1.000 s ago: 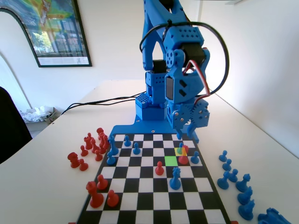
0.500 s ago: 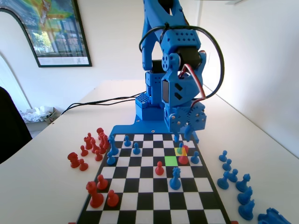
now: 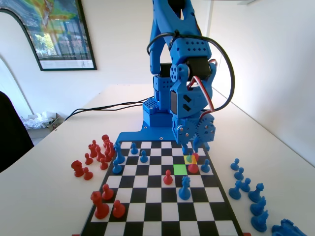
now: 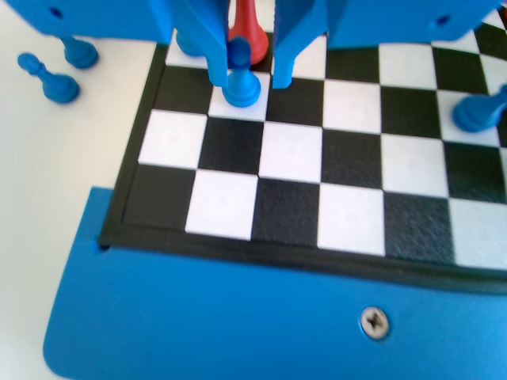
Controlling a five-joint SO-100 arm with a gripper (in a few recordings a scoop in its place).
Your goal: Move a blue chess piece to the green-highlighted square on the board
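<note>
Gripper (image 3: 191, 146) now lower and further left in fixed view vs 1 s ago, down close over yellow square (image 3: 190, 159). Fingertips just above blue chess piece (image 3: 189, 156) there. Wrist view: jaws apart, straddling pawn's head, not touching. Arm's upper links dropped too. Pieces unmoved.

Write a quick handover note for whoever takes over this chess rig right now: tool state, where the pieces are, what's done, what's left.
Tool: open, lowered, jaws either side of the blue pawn, not closed on it.
Blue pawn: standing on the yellow-tinted square, a red piece close beside it.
Green-highlighted square: empty, diagonally next to the yellow one, nearer the camera in the fixed view.
Done: approach and lining up.
Left: close on the pawn, lift, set it on green, release.
</note>
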